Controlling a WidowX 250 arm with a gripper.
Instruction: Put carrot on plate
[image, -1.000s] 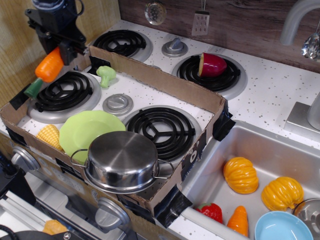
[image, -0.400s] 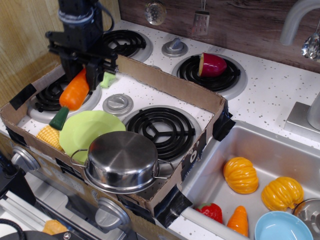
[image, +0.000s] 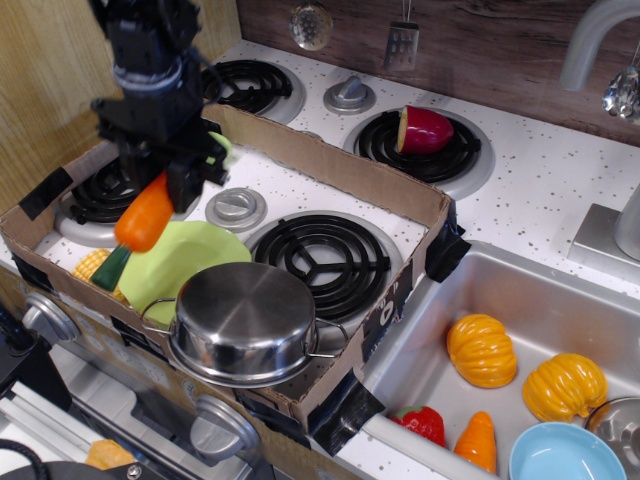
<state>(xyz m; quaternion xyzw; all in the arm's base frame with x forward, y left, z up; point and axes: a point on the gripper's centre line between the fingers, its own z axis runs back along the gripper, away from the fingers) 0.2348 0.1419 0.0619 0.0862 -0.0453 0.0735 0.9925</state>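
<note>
My gripper (image: 160, 185) is shut on the carrot (image: 143, 218), a glossy orange toy with a dark green stem end pointing down-left. It hangs tilted just above the left rim of the light lime-green plate (image: 205, 247). The plate lies in the cardboard tray between the front-left burner and the steel pot (image: 245, 320), which covers its front edge. The arm hides the back-left part of the tray.
A corn cob (image: 92, 265) lies left of the plate. A green broccoli (image: 226, 146) is behind the arm. The cardboard tray wall (image: 330, 165) rings the stove. An eggplant half (image: 425, 130) sits on the back-right burner. The sink (image: 560, 300) holds two pumpkins, a stubby orange vegetable and a blue dish.
The gripper has carried the carrot from the back-left corner of the tray rightward and forward, then lower, to the plate's left rim.
</note>
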